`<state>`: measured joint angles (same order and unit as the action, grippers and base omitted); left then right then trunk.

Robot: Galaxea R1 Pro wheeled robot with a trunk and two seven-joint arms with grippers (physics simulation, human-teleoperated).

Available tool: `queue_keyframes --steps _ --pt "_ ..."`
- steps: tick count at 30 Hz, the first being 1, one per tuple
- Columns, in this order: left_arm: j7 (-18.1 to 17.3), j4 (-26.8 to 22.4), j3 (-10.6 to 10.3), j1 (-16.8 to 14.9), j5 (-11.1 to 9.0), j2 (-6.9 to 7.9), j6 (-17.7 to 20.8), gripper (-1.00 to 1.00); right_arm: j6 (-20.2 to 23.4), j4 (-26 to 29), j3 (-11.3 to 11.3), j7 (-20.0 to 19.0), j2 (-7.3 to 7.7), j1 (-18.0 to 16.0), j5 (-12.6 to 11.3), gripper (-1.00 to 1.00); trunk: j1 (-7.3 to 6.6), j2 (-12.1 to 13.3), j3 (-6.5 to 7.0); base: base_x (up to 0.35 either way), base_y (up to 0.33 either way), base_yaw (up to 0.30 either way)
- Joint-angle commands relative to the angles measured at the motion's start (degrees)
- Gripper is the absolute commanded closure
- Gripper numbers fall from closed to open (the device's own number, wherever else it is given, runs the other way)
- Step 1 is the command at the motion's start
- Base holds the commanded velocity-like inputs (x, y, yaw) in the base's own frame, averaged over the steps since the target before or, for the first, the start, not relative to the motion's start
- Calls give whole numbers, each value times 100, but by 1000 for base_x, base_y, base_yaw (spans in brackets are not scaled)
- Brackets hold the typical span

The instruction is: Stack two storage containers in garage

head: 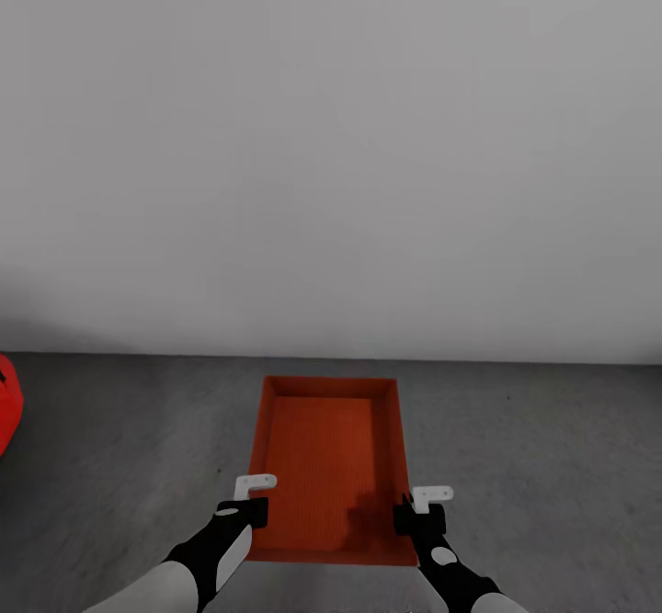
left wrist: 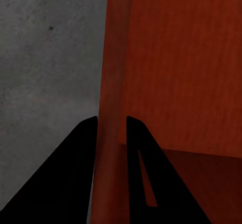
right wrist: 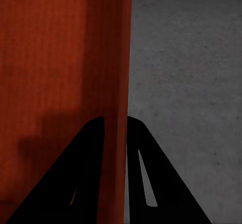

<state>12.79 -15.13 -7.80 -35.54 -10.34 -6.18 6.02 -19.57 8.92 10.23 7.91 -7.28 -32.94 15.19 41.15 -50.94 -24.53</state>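
Storage container (head: 329, 466) sits between both arms over the garage floor (head: 533, 466) near the white wall (head: 331, 135), long axis running near-to-far; left gripper (head: 246, 500) clamps its left wall, right gripper (head: 416, 507) clamps its right wall, equally near

A red-orange storage container (head: 331, 466) is held above grey concrete floor (head: 533, 466) below a white wall (head: 331, 135); both end effectors at its side walls
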Motion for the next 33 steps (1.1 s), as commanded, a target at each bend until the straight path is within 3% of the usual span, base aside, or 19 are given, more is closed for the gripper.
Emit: queue_keyframes --steps 1,12,33 --pt "74 -38 112 -5 103 46 40 100 -17 -15 190 17 -1 -2 37 100 0 -5 -15 0 0 0" --pt "74 -39 112 -5 103 46 40 100 -19 -14 190 17 -1 -2 37 100 0 -5 -103 0 0 0" --pt "74 -40 112 -5 103 46 40 100 -19 -22 190 26 -1 -2 37 100 0 -5 -112 0 0 0"
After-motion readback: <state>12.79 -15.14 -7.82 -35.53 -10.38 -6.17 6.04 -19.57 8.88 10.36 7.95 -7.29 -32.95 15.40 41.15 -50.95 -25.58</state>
